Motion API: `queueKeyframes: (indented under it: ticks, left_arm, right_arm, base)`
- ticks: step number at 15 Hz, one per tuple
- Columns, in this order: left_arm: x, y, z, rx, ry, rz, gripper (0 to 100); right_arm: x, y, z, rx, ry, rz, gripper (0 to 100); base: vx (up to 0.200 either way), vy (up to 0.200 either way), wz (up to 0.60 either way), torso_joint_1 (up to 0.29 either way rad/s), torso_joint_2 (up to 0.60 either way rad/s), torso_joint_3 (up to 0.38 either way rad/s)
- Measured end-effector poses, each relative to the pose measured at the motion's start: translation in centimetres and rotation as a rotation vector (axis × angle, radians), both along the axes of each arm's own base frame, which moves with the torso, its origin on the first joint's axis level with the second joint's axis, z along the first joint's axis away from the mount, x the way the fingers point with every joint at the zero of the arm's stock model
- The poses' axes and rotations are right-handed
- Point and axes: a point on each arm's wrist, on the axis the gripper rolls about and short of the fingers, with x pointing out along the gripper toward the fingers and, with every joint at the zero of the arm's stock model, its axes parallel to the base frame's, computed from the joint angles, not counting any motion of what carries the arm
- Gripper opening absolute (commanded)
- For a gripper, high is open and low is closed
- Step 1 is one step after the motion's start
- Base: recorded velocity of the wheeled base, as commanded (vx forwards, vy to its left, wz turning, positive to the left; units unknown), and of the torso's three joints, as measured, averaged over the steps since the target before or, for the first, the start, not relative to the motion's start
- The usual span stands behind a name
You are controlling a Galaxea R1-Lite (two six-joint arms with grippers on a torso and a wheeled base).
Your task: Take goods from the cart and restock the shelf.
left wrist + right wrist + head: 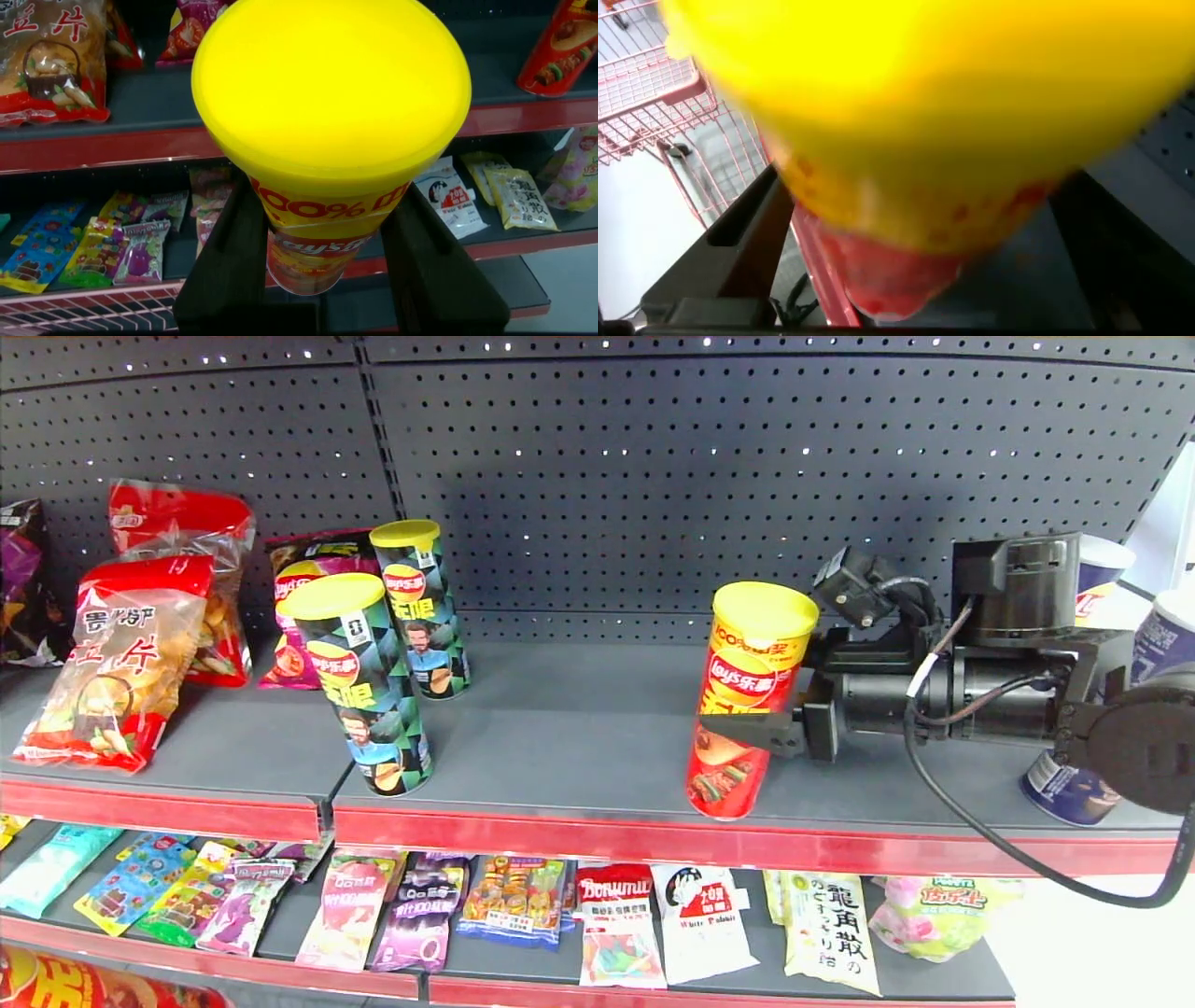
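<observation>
**A:** Where is the right gripper (764,721)?

**B:** Over the grey metal shelf board (579,728), coming in from 3 o'clock. Its black fingers are open around the middle of a tall red cardboard crisp tube (754,644) with a yellow plastic lid.

**A:** Is that tube upright?

**B:** Yes, upright. The lid is straight above the base and the base sits by the shelf's red front lip, at 6 o'clock. Whether the base touches the board I cannot tell.

**A:** And the left gripper (332,273)?

**B:** It grips another one, a yellow-and-red cardboard tube (332,103) with a broad yellow lid. One black finger presses each side of the body, just under the lid. It hangs in front of the shelving, with the lower shelf's packets behind it.

**A:** What else is on the top board?

**B:** At 9 o'clock of the red tube, well apart, stand two green-and-black patterned tubes (369,681) with yellow lids, one behind the other, both upright. Farther toward 9 o'clock are clear-and-red plastic snack bags (117,663). At 3 o'clock, behind the arm, stand white-and-blue tubs (1074,789).

**A:** And the cart?

**B:** The red wire cart (654,103) appears in the right wrist view, beyond the blurred yellow lid and off the shelf's front edge.
</observation>
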Motion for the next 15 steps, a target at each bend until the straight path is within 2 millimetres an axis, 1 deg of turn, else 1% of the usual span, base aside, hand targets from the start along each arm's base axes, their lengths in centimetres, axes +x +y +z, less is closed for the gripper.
queueKeyframes:
  ticks: [1, 3, 7, 10, 11, 13, 15]
  left_arm:
    - [0.0, 0.0, 0.0, 0.0, -0.001, 0.0, 0]
    - [0.0, 0.0, 0.0, 0.0, -0.001, -0.003, 0]
    - [0.1, 0.0, 0.1, -0.001, 0.002, -0.018, 0]
    - [0.1, 0.0, 0.1, 0.0, 0.003, -0.022, 0]
    - [0.1, -0.1, 0.2, 0.0, 0.002, -0.022, 0]
    - [0.1, -0.1, 0.4, 0.013, -0.006, -0.023, 0]
    - [0.2, -0.1, 0.8, 0.045, -0.014, -0.026, 0]
  right_arm:
    - [-0.6, -0.3, -0.1, 0.001, 0.011, -0.016, 100]
    - [-2.4, -1.3, 0.0, 0.004, 0.029, -0.05, 100]
    - [-5.4, -2.7, 1.1, 0.03, 0.0, -0.075, 100]
    - [-8.0, -3.7, 1.4, 0.038, -0.022, -0.074, 100]
    - [-9.1, -4.2, 1.5, 0.039, -0.037, -0.088, 100]
    - [-11.9, -5.7, 1.7, 0.039, -0.086, -0.175, 100]
    - [-15.7, -7.7, 1.8, 0.062, -0.155, -0.335, 100]
  base:
    - [0.0, 0.0, 0.0, 0.0, 0.0, 0.0]
    - [0.0, 0.0, 0.0, 0.0, 0.0, 0.0]
    - [0.0, 0.0, 0.0, 0.0, 0.0, 0.0]
    - [0.0, 0.0, 0.0, 0.0, 0.0, 0.0]
    - [0.0, 0.0, 0.0, 0.0, 0.0, 0.0]
    - [0.0, 0.0, 0.0, 0.0, 0.0, 0.0]
    - [0.0, 0.0, 0.0, 0.0, 0.0, 0.0]
